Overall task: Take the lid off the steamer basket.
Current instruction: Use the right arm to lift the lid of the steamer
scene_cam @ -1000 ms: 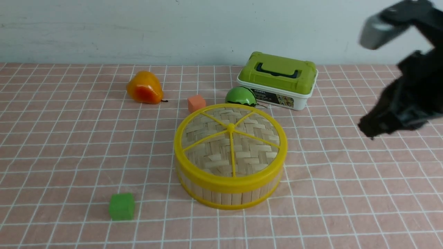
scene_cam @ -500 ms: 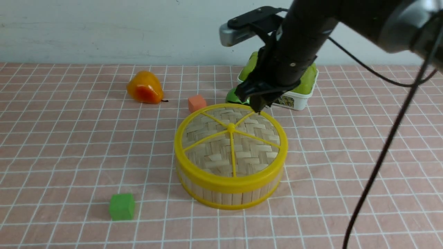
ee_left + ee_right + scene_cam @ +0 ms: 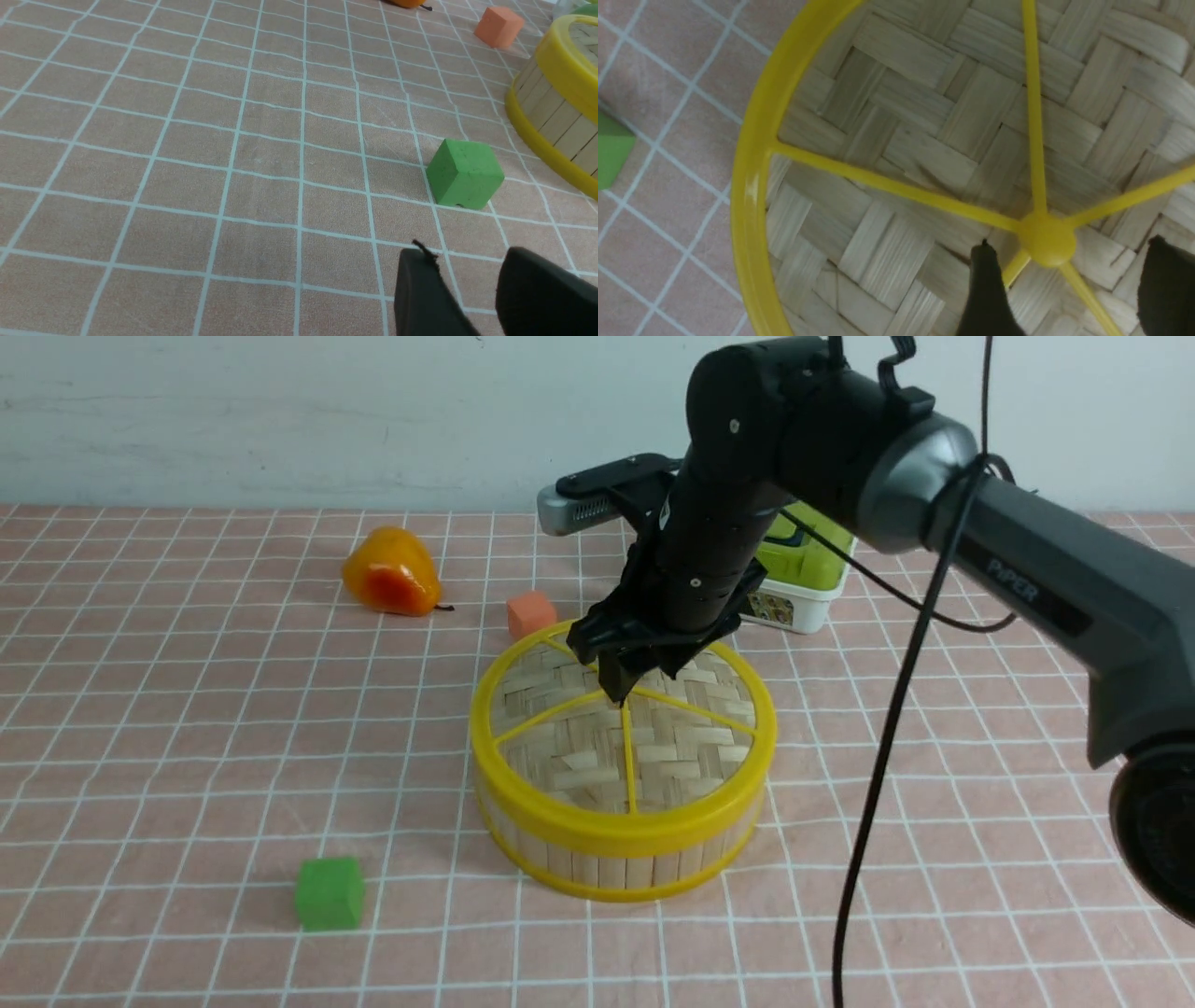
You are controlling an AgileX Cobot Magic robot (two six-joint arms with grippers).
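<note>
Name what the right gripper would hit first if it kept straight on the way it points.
Probably the central knob of the lid: the right gripper points down with its open fingers either side of it. The remaining gap is unclear.

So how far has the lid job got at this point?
Nothing of the removal looks done: the lid sits flat on the basket. In hand is the approach: the right gripper is over the lid, its open fingers on either side of the yellow knob, with no grip on it. Left to do: close on the knob, lift the lid off and, presumably, set it down.
</note>
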